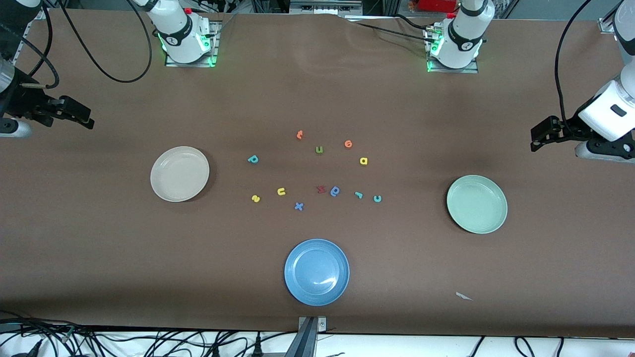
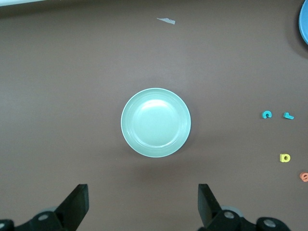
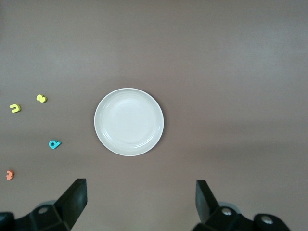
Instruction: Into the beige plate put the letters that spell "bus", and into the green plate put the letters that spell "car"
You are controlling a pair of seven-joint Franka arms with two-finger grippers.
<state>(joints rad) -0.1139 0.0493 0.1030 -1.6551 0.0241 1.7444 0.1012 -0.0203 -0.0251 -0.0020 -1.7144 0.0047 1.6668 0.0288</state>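
The teal b [image 1: 253,159], yellow u [image 1: 281,191] and yellow s [image 1: 255,198] lie mid-table, toward the empty beige plate [image 1: 179,173]. The yellow a [image 1: 363,160], teal r [image 1: 358,195] and teal c [image 1: 377,199] lie toward the empty green plate [image 1: 476,204]. My right gripper [image 1: 82,117] hangs open and empty over the right arm's end of the table; its wrist view shows the beige plate [image 3: 129,121]. My left gripper [image 1: 540,136] hangs open and empty over the left arm's end, and its wrist view shows the green plate [image 2: 155,122].
A blue plate [image 1: 316,271] sits nearest the front camera. Other letters mix with the task's own: orange t [image 1: 299,134], green u [image 1: 319,149], orange e [image 1: 348,144], red z [image 1: 321,189], a blue b-like letter [image 1: 335,191], blue x [image 1: 298,206]. A paper scrap [image 1: 464,296] lies near the front edge.
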